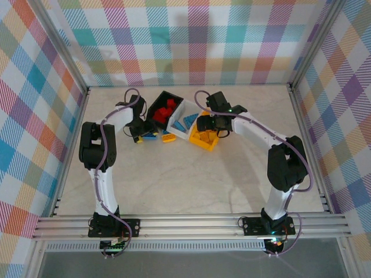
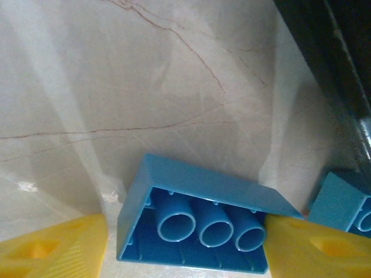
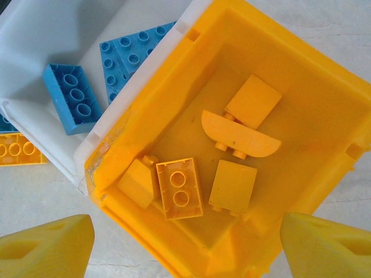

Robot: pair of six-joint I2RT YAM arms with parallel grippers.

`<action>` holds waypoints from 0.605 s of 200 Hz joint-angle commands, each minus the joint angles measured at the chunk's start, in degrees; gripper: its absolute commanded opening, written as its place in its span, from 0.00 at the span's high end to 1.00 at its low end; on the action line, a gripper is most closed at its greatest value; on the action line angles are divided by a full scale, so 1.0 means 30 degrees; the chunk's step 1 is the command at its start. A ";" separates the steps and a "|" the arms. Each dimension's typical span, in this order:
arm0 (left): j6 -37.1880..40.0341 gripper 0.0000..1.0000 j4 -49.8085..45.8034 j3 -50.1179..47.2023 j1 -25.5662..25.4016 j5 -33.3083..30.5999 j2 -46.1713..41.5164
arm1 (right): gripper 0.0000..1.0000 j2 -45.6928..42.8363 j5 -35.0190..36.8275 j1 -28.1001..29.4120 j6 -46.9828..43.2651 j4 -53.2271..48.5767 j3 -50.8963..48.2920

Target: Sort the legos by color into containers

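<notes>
Right now the left gripper (image 2: 186,248) sits low over the table (image 2: 116,87), its 2 yellow fingers (image 2: 55,246) set either side of a blue lego (image 2: 197,194) that lies tipped with its hollow underside toward the wrist camera. The finger on the right of that view touches the brick's end, while a sliver of table shows between the other finger and the brick, so the jaws stand apart around it and are not clamped. Another blue lego lies just beside it at (image 2: 342,200), near the wall of the black bin (image 2: 324,52). Seen from above, the black bin holds red legos (image 1: 168,108), the white bin (image 1: 177,126) next to it holds blue legos (image 1: 189,121), and the yellow-orange bin (image 3: 324,87) touches the white bin's other side. The right gripper (image 3: 186,249) hangs over the yellow-orange bin, fingers wide apart and holding nothing. Inside that bin lie 5 yellow legos (image 3: 233,186), 1 of them a half-round piece (image 3: 240,137). 1 more yellow lego (image 3: 20,152) lies on the table outside the white bin.
</notes>
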 commanded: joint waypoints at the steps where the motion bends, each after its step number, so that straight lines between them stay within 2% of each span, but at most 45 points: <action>1: 0.0821 0.34 -0.1051 -0.0557 0.0587 -0.1411 -0.0305 | 0.16 -0.0385 -0.0281 -0.0068 0.0471 0.0181 -0.0331; 42: 0.1385 0.46 -0.1104 -0.1697 0.1295 -0.1234 -0.1429 | 0.16 -0.0371 -0.0299 0.0093 0.0796 0.0331 -0.0652; 121: 0.2121 0.47 -0.1539 -0.2929 0.1300 0.0466 -0.4378 | 0.15 -0.0049 -0.0441 0.0521 0.0912 0.0393 -0.0592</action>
